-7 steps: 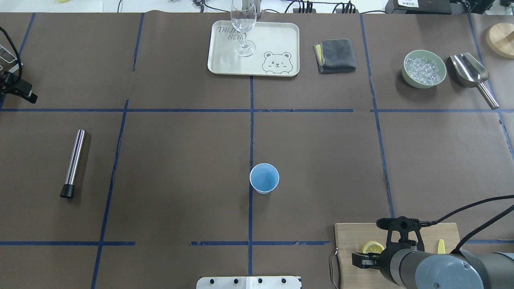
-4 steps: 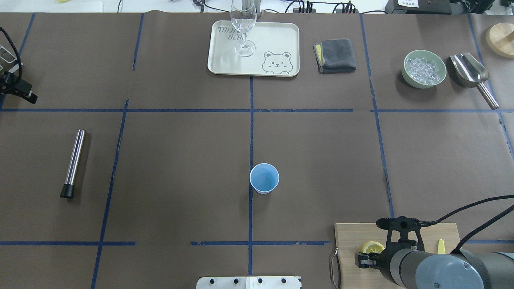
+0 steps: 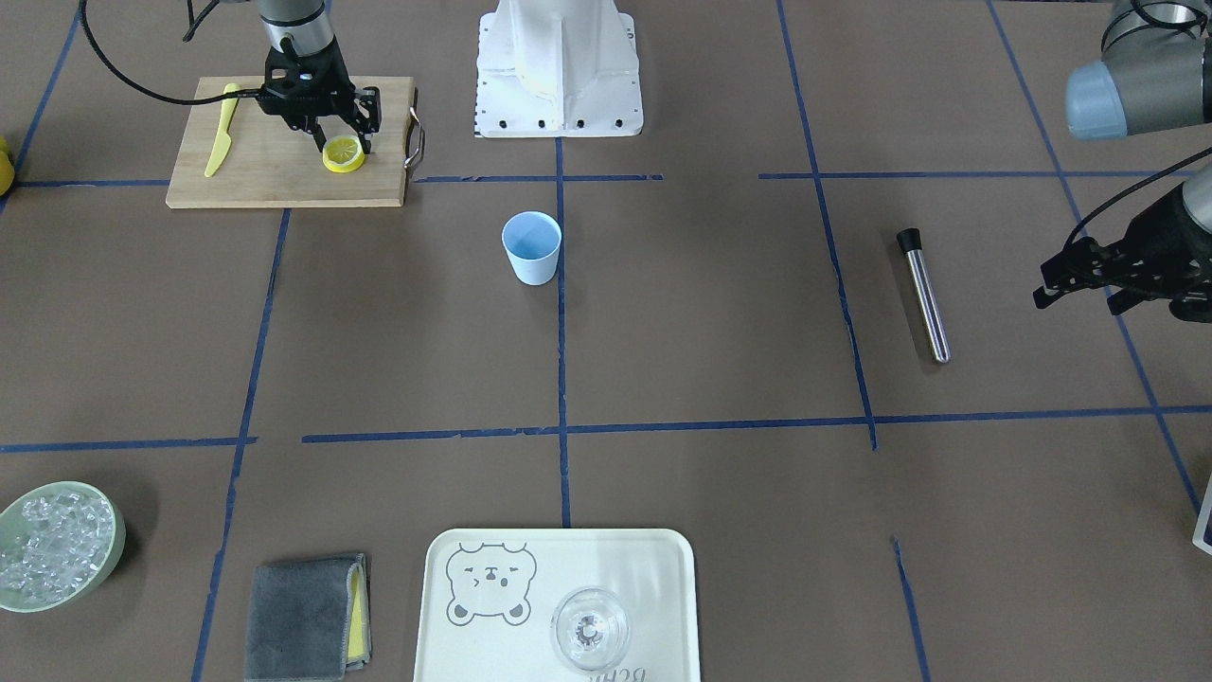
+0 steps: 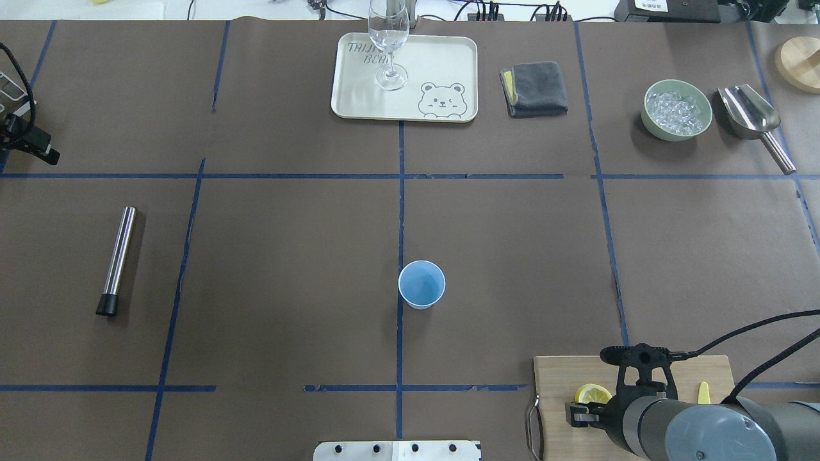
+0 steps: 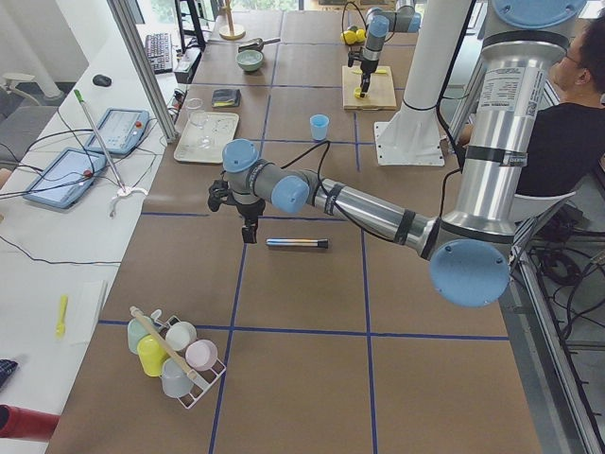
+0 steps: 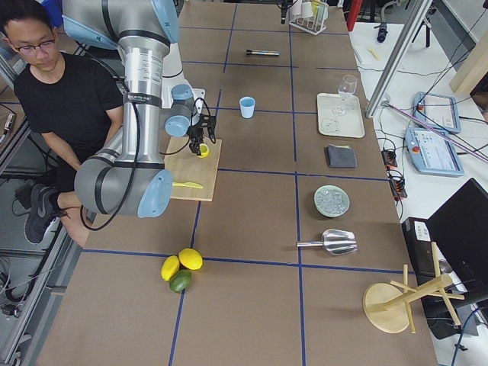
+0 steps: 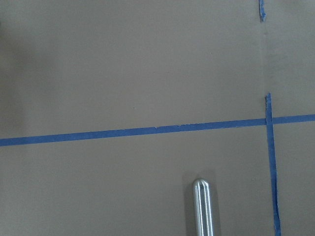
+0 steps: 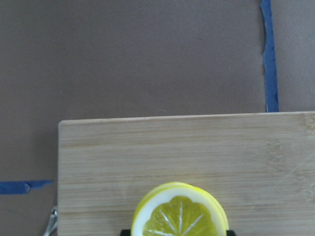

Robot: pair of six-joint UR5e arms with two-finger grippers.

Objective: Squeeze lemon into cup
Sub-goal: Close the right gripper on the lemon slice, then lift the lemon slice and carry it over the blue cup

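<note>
A lemon slice (image 3: 343, 154) lies on another like it near the handle end of the wooden cutting board (image 3: 275, 180). It also shows in the overhead view (image 4: 592, 393) and the right wrist view (image 8: 179, 214). My right gripper (image 3: 342, 144) stands over it, with dark fingertips (image 8: 124, 231) against the rind on both sides, shut on the slice. The light-blue cup (image 4: 421, 284) stands upright and empty at the table's middle, well apart from the board; it also shows in the front view (image 3: 531, 246). My left gripper (image 3: 1075, 301) hovers open and empty at the table's far left edge.
A steel tube (image 4: 117, 259) lies on the left. A yellow plastic knife (image 3: 220, 142) lies on the board. At the back are a tray (image 4: 448, 70) with a clear glass (image 4: 389, 45), a grey cloth (image 4: 535, 88), a bowl of ice (image 4: 677, 109) and a scoop (image 4: 749, 115).
The right gripper's visible finger has moved in towards the lemon slice, closing on it. The left arm, the cup and the rest have not moved.
</note>
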